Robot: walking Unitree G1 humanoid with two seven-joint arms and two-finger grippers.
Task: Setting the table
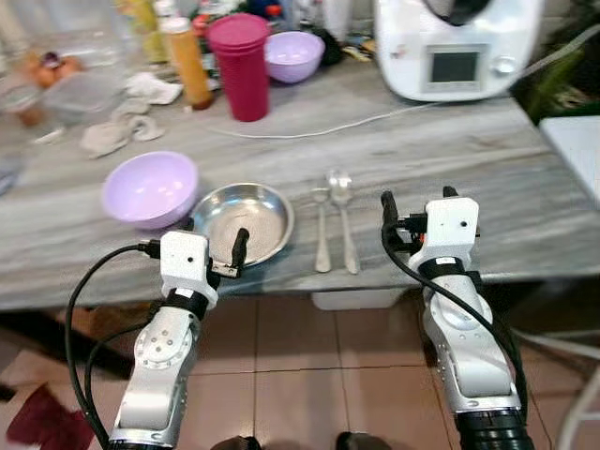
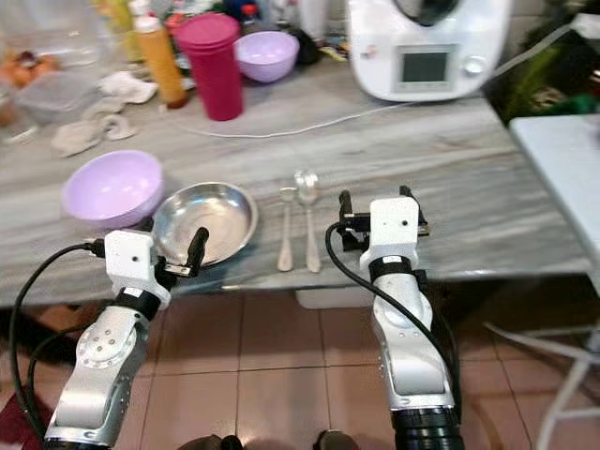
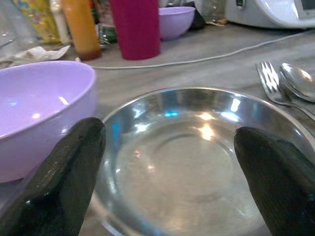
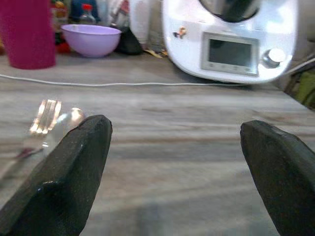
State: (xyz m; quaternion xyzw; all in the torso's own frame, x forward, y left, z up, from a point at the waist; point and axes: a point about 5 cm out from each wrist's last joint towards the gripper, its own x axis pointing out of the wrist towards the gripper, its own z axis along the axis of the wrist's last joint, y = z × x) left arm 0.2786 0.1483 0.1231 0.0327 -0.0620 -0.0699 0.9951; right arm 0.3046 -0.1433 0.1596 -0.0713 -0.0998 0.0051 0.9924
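Now, along the table's [image 1: 525, 187] front edge you have the lilac plastic bowl [image 1: 150, 190], then the shallow steel dish [image 1: 242, 221], slick and light: take its rim. Left gripper [image 1: 212, 246] and right gripper [image 1: 418, 204] both gape, released.

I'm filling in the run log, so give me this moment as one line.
left gripper: open, at steel plate | right gripper: open, right of fork and spoon | nothing held
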